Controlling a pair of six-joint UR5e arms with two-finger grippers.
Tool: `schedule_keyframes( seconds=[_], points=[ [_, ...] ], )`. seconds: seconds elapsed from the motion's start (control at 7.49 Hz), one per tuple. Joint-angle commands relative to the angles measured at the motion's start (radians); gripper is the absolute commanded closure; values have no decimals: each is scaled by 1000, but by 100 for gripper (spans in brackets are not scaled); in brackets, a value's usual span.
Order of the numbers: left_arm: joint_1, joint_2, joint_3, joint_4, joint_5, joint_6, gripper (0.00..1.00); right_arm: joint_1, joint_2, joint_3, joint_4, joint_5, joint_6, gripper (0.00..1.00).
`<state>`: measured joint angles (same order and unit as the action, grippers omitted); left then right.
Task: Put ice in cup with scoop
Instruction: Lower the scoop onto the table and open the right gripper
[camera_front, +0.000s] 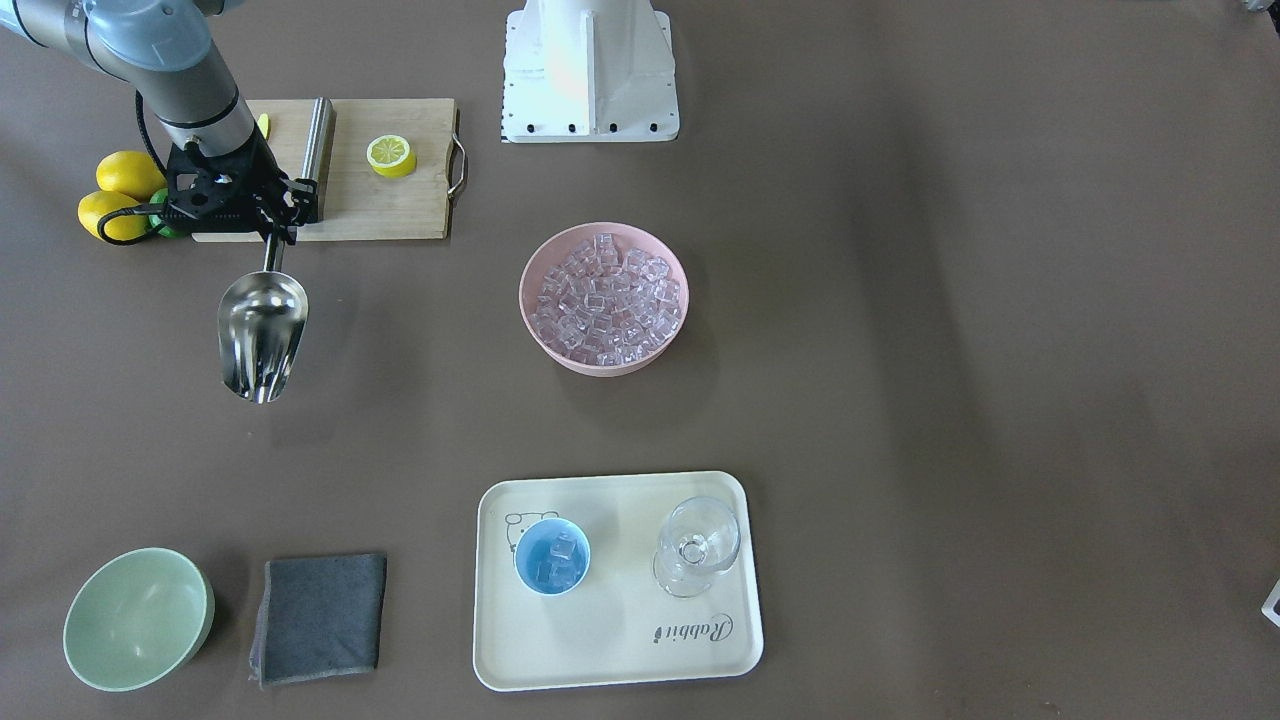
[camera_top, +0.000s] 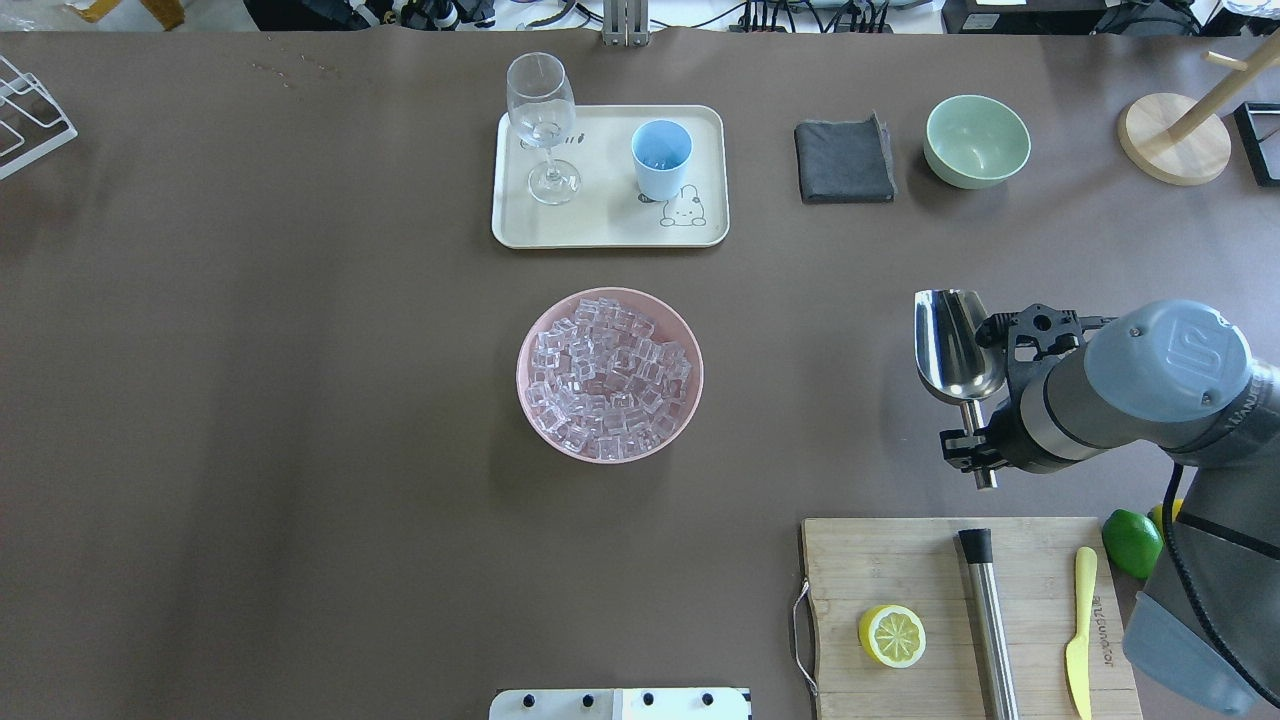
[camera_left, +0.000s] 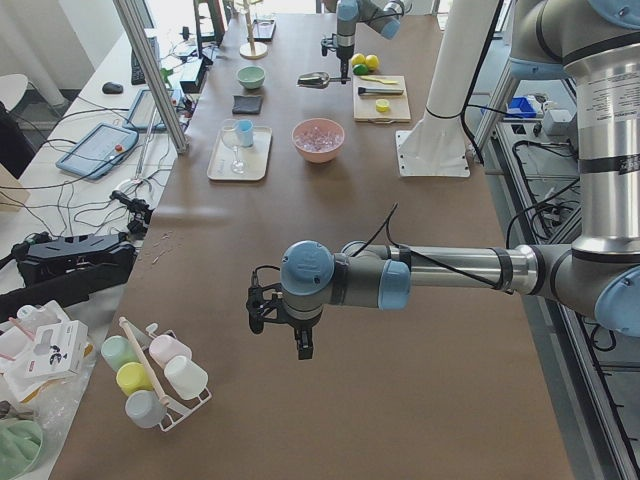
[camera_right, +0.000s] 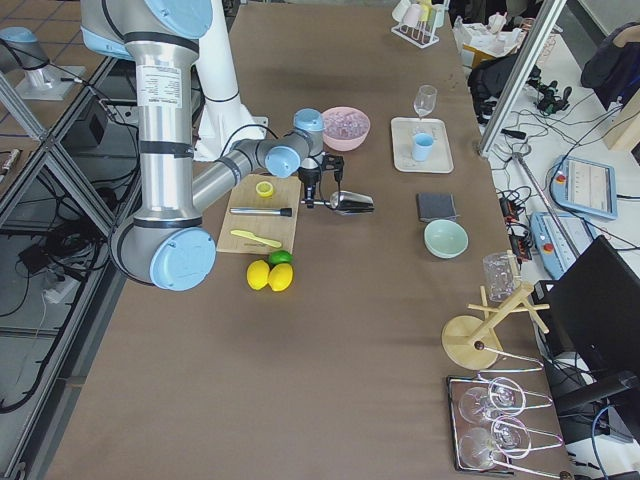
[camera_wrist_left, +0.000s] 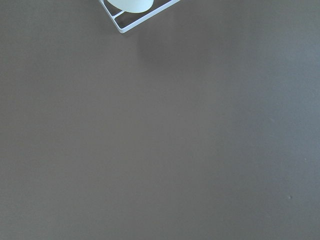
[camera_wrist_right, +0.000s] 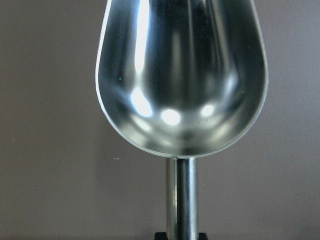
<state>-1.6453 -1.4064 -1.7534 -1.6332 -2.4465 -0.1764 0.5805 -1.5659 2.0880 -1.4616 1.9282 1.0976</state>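
Overhead view, read left to right. Judged hazards: the stemmed glass (camera_top: 540, 110) stands near the cup (camera_top: 661, 158) on the tray (camera_top: 610, 222), so a wide approach could tip it. The cup's mouth looks narrower than the scoop's pan, so poured cubes may miss and land on the tray. A hard dig could slide the pink bowl (camera_front: 604, 365) or flick out slippery ice (camera_top: 608, 372). Contents: the glass appears empty; the cup already holds a few cubes; the pink bowl is heaped with ice; the green bowl (camera_top: 977, 140) is empty. The scoop (camera_top: 955, 345), pan empty, hangs above bare table well apart from the pink bowl, its handle clamped in the right gripper (camera_top: 970, 440). The left gripper (camera_left: 297, 335) hovers far off; it is open.
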Motion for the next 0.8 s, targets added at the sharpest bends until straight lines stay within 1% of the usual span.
schedule_keyframes(
  seconds=[0.0, 0.13, 0.27, 0.4, 0.53, 0.67],
  points=[
    [8, -8, -1, 3, -8, 1, 2, -25, 42, -52, 33, -8, 13, 100],
    [16, -19, 2, 4, -6, 5, 2, -25, 52, -55, 33, 1, 12, 100],
    [27, -23, 2, 10, -5, 91, 2, -25, 59, -57, 29, 5, 10, 100],
    [24, -23, 8, 65, 0, 188, 2, -27, 61, -58, 26, 5, 1, 100],
    [24, -45, 6, 116, 4, 234, 2, -25, 64, -65, 23, 11, -7, 100],
    [24, -45, 6, 124, 4, 235, 2, -2, 64, -68, 20, 35, -22, 100]
  ],
)
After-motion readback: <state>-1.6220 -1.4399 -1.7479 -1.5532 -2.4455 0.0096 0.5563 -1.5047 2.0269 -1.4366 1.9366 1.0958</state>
